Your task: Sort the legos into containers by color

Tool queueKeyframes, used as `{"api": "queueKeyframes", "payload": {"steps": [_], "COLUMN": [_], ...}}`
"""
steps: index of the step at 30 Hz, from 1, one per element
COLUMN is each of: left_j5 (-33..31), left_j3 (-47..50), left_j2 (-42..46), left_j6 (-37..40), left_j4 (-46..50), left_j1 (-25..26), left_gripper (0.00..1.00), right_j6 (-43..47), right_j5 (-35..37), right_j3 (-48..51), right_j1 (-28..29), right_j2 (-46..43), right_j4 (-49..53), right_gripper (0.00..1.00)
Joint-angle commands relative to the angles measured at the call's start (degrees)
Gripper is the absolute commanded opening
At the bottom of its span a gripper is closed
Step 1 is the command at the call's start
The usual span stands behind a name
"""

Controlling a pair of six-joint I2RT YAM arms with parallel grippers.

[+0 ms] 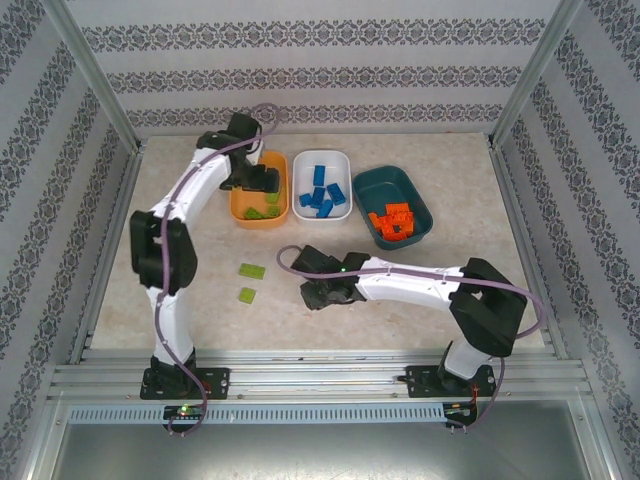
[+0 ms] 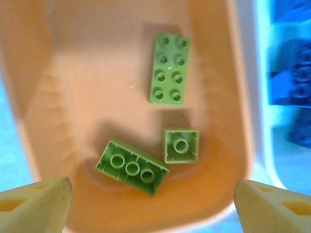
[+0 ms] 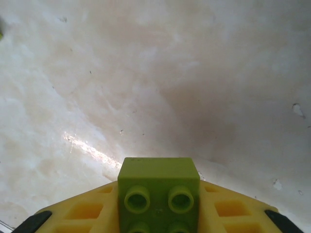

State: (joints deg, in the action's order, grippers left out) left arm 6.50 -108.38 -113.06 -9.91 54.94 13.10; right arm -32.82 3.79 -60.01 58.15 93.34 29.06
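Right wrist: right pincer point(image 3: 158, 211) clamped on a small lime green studded plastic brick point(image 3: 158, 172), over the pale surface point(image 3: 146, 73). Brick looks light, rigid and slick; grip the flat sides, not the studs. Top external: right arm lies low, reaching left. Left pincer point(image 2: 155, 208) apart, pointing down over the shallow orange plastic tub point(image 2: 73, 97) holding three green bricks point(image 2: 169, 68).

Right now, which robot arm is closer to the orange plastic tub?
Left. Its open fingers hang right over the orange plastic tub; the right arm's fingers, gripping a lime green studded brick, are well away from it.
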Motion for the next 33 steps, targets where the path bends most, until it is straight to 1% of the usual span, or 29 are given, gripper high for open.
{"api": "queueKeyframes", "payload": {"steps": [1,6,9,12,14,17,19,23,28,33], "left_j5": [3.1,6.8,6.5,6.9,7.5,8.0,8.3,5.5,0.9,0.8], "left_j3": [5.3,19.9,29.8,37.0,41.1,47.0,51.0,57.8,58.9,59.5], "left_j2": [10.4,25.3,34.0,40.3,43.5,47.1,49.6,53.3,53.9,54.9], "left_j6": [-2.5,-5.3,-6.1,-5.2,-3.1,-0.7,0.2,0.7,1.0,1.4], "left_j4": [-2.1,-5.2,-6.8,-6.6,-6.2,-7.7,-10.4,-14.9,-15.6,-15.4], "left_j1": [-0.4,-0.4,-0.4,-0.4,-0.4,-0.4,-0.4,-0.4,-0.3,-0.2], "left_gripper": [0.88,0.90,0.92,0.95,0.99,1.00,1.00,1.00,1.00,1.00], "right_j6": [-1.9,-1.4,0.4,2.6,3.9,5.0,5.0,3.8,1.4,-3.5], "right_j5": [-2.6,-4.1,-4.9,-5.1,-5.3,-6.2,-7.3,-9.6,-12.2,-17.3], "right_j3": [1.6,0.7,-2.3,-6.5,-9.4,-12.6,-14.1,-16.3,-18.8,-21.5], "right_j1": [-1.5,-4.5,-6.7,-8.7,-10.1,-12.3,-14.0,-17.3,-21.6,-25.5], "right_j2": [-3.4,-6.2,-7.2,-7.8,-8.5,-9.9,-10.8,-13.0,-13.5,-9.5], "right_j4": [-2.3,-2.2,-0.4,2.2,3.8,5.2,5.3,4.6,2.3,-1.9], "right_gripper": [0.34,0.34,0.35,0.35,0.35,0.35,0.35,0.36,0.37,0.37]}}
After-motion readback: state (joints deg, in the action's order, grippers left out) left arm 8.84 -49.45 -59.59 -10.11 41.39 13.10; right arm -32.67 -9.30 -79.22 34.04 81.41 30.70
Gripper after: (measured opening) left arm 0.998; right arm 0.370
